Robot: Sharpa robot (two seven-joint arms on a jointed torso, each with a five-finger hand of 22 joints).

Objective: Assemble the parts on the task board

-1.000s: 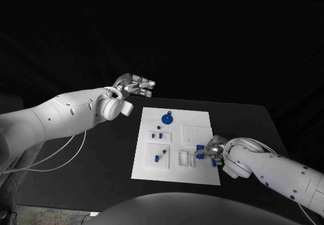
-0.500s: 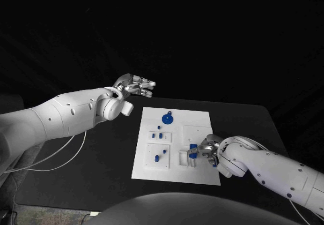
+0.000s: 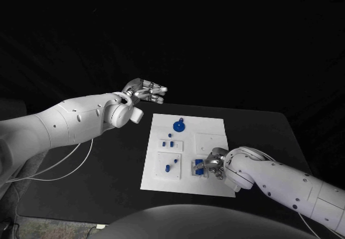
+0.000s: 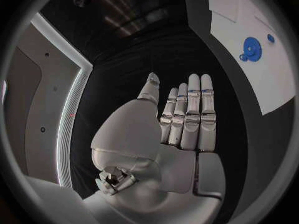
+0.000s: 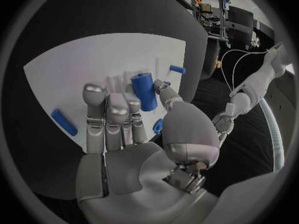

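Pinching, seemingly, a blue part [image 5: 144,91]: right hand [image 3: 216,164] fingers [image 5: 107,115]; left hand [image 4: 177,127] fingers straight, empty.

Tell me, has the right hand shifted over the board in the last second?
Yes. The right hand has slid from the task board's right edge inward, toward its middle, holding a blue part in its fingers.

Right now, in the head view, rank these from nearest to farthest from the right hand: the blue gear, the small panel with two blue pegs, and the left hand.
1. Small panel with two blue pegs: mid-board, left of the right hand.
2. Blue gear: at the task board's far end.
3. Left hand: off the board, beyond its far left corner.
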